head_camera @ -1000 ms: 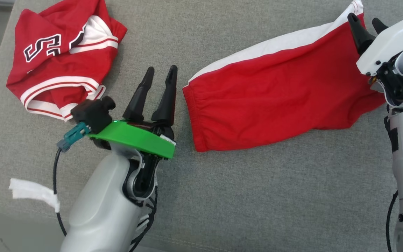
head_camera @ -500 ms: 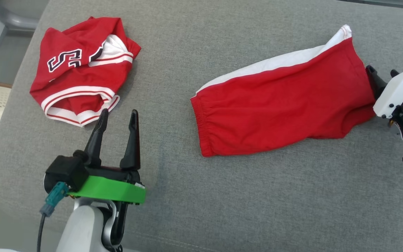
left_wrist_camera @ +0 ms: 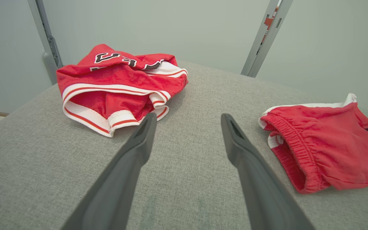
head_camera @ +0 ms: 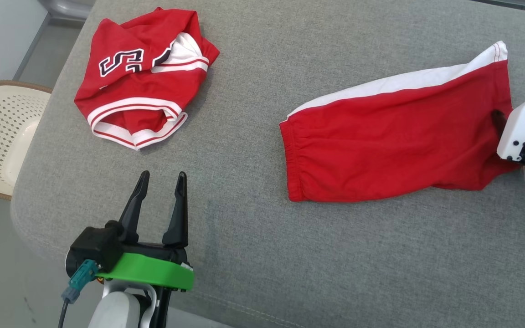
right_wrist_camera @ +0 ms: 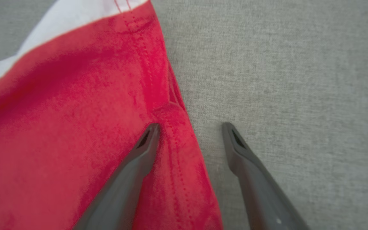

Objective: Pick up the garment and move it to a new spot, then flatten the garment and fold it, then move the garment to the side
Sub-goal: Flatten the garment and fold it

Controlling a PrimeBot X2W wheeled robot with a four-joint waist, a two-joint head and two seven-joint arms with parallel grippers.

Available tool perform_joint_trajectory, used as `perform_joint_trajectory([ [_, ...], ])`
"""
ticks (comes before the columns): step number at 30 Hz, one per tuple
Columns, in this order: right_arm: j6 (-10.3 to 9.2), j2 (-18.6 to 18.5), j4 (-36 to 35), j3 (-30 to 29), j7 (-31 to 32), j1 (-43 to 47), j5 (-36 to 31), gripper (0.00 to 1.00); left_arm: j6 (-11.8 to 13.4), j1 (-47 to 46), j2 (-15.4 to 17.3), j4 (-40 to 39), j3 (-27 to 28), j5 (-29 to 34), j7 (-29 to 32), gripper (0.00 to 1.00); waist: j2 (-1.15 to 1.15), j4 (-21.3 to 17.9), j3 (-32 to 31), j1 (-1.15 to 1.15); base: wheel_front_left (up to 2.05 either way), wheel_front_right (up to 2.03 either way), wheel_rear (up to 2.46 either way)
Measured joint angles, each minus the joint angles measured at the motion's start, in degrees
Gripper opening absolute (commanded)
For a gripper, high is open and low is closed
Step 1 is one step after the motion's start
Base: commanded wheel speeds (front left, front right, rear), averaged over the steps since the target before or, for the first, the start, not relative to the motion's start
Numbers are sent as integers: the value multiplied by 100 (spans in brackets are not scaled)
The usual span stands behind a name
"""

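Observation:
Red shorts with a white side stripe (head_camera: pixel 394 141) lie flat and folded on the grey cushion (head_camera: pixel 262 255), waistband to the left. My right gripper (right_wrist_camera: pixel 190 126) hovers open at their right hem, one finger over the red cloth (right_wrist_camera: pixel 75 143) and the other over bare grey fabric. In the head view just one dark fingertip (head_camera: pixel 498 119) pokes out from the white wrist. My left gripper (head_camera: pixel 162 174) stands open and empty near the front left edge, well apart from the shorts (left_wrist_camera: pixel 324 150). Past the open left gripper (left_wrist_camera: pixel 187 116) lies a crumpled red jersey (head_camera: pixel 139 77) with white trim.
The jersey (left_wrist_camera: pixel 117 86) sits at the cushion's far left corner. A cream perforated basket (head_camera: pixel 2 132) stands on the floor beyond the left edge. Grey metal posts (left_wrist_camera: pixel 264 38) rise behind the cushion against a pale wall.
The head camera has shifted. My left gripper has drawn back from the shorts' waistband toward the front left edge. My right gripper has slid down along the shorts' right hem.

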Motion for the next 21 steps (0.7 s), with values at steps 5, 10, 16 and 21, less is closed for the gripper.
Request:
perform_joint_trajectory([
  [5,-18,29,-89,308,179,20,55,30,0,16,-1,-3,93,-2,0,100,0,-41,6,0,0,0,0],
  [10,19,118,-181,466,65,94,105,0,0,15,-1,2,113,5,0,100,0,-144,2,0,0,0,0],
  [16,59,183,-138,214,-358,116,-14,0,0,10,0,35,104,24,-1,100,0,-317,-29,0,0,0,0],
  [21,41,29,-212,-120,-780,263,-398,0,0,-7,-2,19,123,101,-1,100,0,-539,-82,0,0,0,0],
])
